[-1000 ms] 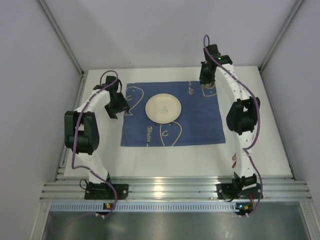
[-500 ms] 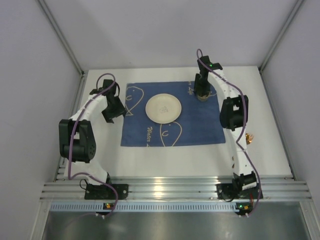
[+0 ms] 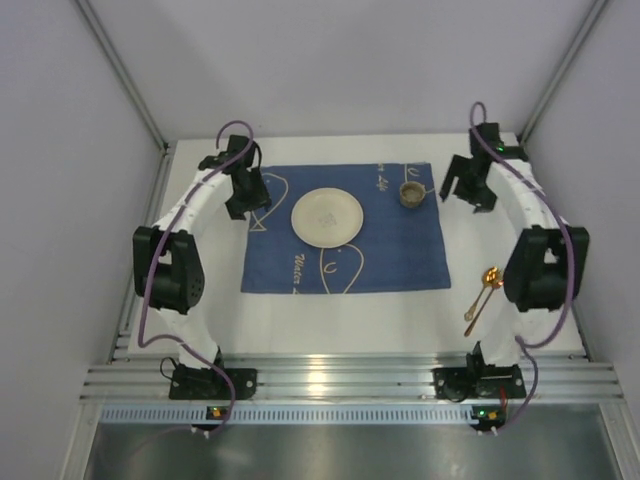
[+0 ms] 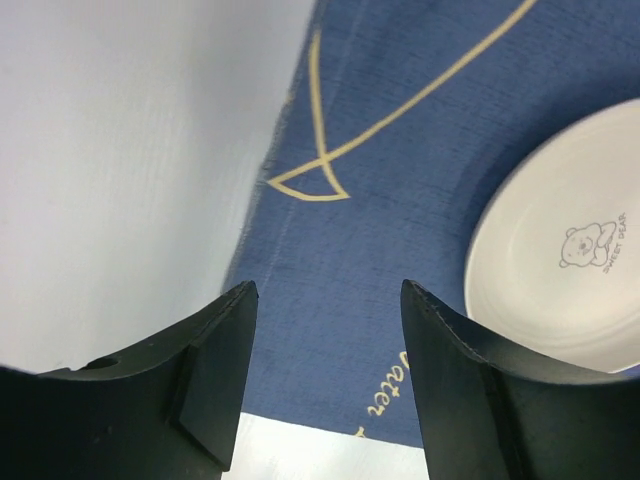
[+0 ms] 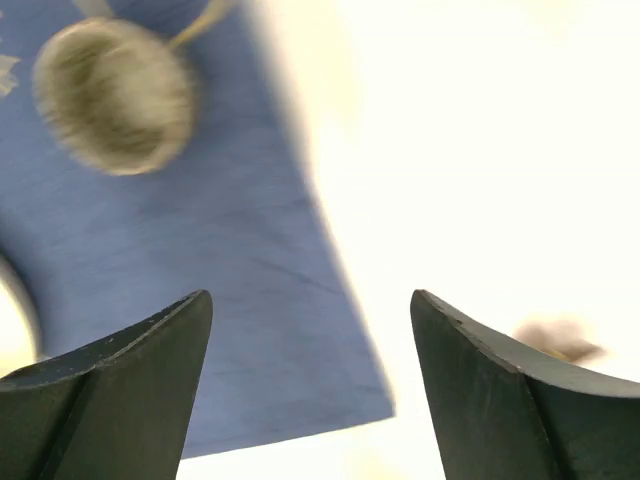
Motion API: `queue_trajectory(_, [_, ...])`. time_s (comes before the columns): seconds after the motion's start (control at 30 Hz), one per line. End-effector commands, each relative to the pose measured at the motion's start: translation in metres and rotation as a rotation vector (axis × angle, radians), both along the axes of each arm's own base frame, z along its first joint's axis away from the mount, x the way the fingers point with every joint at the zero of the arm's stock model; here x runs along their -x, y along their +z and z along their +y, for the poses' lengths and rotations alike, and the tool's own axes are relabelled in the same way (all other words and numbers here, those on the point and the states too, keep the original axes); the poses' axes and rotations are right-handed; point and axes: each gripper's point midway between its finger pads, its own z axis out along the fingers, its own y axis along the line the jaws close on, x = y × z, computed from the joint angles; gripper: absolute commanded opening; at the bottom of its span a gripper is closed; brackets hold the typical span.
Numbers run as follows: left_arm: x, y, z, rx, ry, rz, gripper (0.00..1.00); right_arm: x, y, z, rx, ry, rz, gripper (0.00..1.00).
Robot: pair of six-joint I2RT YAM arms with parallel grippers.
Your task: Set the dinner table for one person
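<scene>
Right gripper [image 5: 310, 295] open, empty, cup [image 5: 112, 95] ahead-left. Spoons [image 3: 482, 293] back toward my base: probably thin, light, slick, flat on the table [image 3: 400, 322]; I'd pinch mid-handle

One white tabletop [image 3: 350, 335] is carrying one blue fish-patterned mat [image 3: 400, 250], one white plate [image 3: 327, 216], one small round cup [image 3: 411, 193], and gold spoons [image 3: 490, 276], seemingly two, overlapping.

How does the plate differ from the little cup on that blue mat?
The plate is much wider than the cup. The plate is shallow and cream-white; the cup is deeper and a darker brownish shade. The plate sits near the mat's middle, the cup near its far right corner. Both are round and rest on the mat.
</scene>
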Motion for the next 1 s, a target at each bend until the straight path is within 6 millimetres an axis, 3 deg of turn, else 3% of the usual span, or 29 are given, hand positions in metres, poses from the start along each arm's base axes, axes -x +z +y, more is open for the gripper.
queue_trajectory(0.0, [-0.008,-0.008,-0.037,0.003,-0.089,0.015,0.64,0.053,0.024,-0.058,0.059,-0.185,-0.074,0.81])
queue_trajectory(0.03, [-0.008,-0.011,-0.045,0.007,-0.105,0.019,0.64,0.069,0.035,-0.080,0.086,-0.250,-0.105,0.81])
queue_trajectory(0.13, [-0.010,-0.018,-0.070,0.017,-0.157,0.028,0.64,0.121,0.006,-0.093,0.101,-0.302,-0.017,0.80])
queue_trajectory(0.17, [-0.010,-0.020,-0.076,0.021,-0.168,0.032,0.64,0.133,0.010,-0.095,0.092,-0.324,-0.037,0.80])
queue_trajectory(0.2, [-0.011,-0.022,-0.085,0.025,-0.186,0.033,0.64,0.153,-0.007,-0.094,0.084,-0.330,0.015,0.80])
queue_trajectory(0.27, [-0.012,-0.022,-0.094,0.028,-0.201,0.032,0.64,0.171,-0.012,-0.093,0.035,-0.336,0.029,0.79])
queue_trajectory(0.3, [-0.011,-0.024,-0.101,0.032,-0.211,0.033,0.64,0.185,-0.025,-0.092,0.024,-0.338,0.070,0.78])
queue_trajectory(0.33, [-0.011,-0.024,-0.104,0.033,-0.216,0.032,0.64,0.192,-0.029,-0.091,0.000,-0.337,0.081,0.73])
queue_trajectory(0.4, [-0.006,-0.030,-0.110,0.035,-0.231,0.044,0.64,0.201,-0.039,-0.088,-0.010,-0.333,0.107,0.65])
queue_trajectory(0.53, [0.004,-0.039,-0.114,0.034,-0.239,0.064,0.63,0.196,-0.039,-0.093,-0.012,-0.353,0.117,0.46])
queue_trajectory(0.67, [0.012,-0.042,-0.108,0.022,-0.227,0.061,0.63,0.198,-0.060,-0.089,-0.035,-0.330,0.194,0.34])
queue_trajectory(0.97, [0.027,-0.044,-0.099,0.013,-0.209,0.059,0.63,0.199,-0.093,-0.094,-0.033,-0.343,0.281,0.31])
